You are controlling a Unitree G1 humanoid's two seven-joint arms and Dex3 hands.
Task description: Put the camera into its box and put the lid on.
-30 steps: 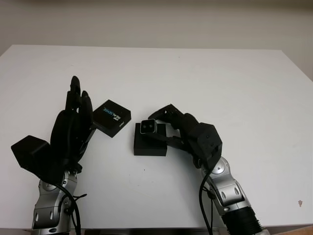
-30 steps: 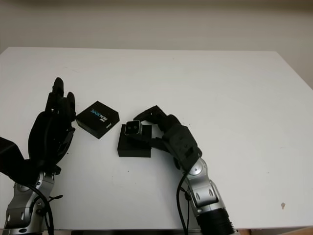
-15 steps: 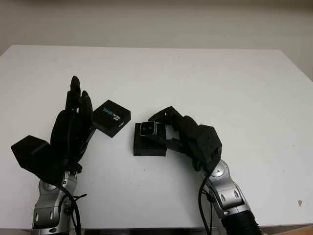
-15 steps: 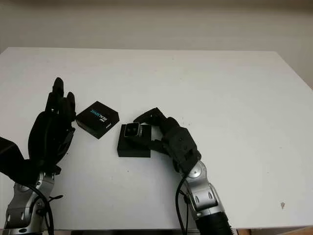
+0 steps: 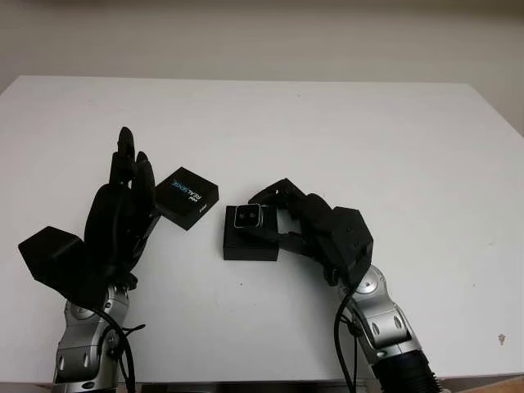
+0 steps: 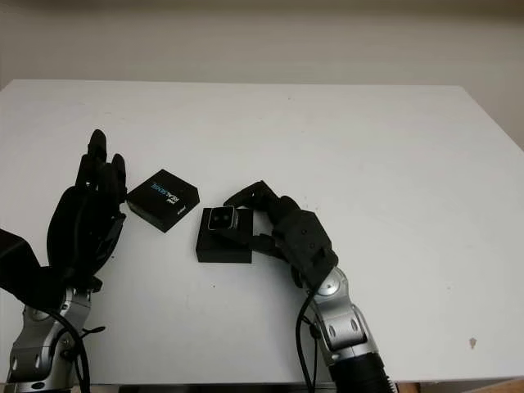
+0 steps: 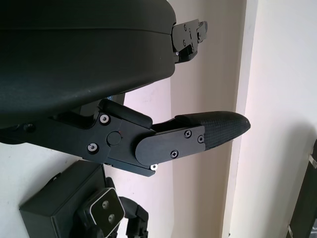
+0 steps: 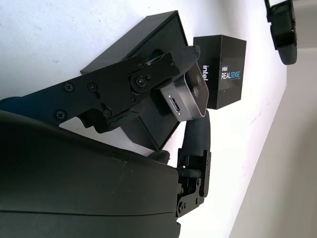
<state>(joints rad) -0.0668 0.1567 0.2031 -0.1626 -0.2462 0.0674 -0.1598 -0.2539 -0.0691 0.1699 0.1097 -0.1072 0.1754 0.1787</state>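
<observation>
A small silver camera (image 5: pixel 247 215) with two dark lenses is pinched in my right hand (image 5: pixel 274 214), just above the back part of the open black box (image 5: pixel 250 242) in the middle of the table. In the right wrist view the camera (image 8: pixel 190 96) sits between two fingers (image 8: pixel 148 79) over the box (image 8: pixel 143 44). The black lid (image 5: pixel 187 196), printed with blue and white lettering, lies on the table left of the box. My left hand (image 5: pixel 124 209) stands open and upright just left of the lid.
The white table (image 5: pixel 344 131) stretches wide behind and to the right of the box. A small dark speck (image 5: pixel 502 336) marks the table near its front right corner. A pale wall runs behind the far edge.
My right hand still holds the camera over the box. The left hand and the lid have not moved.
</observation>
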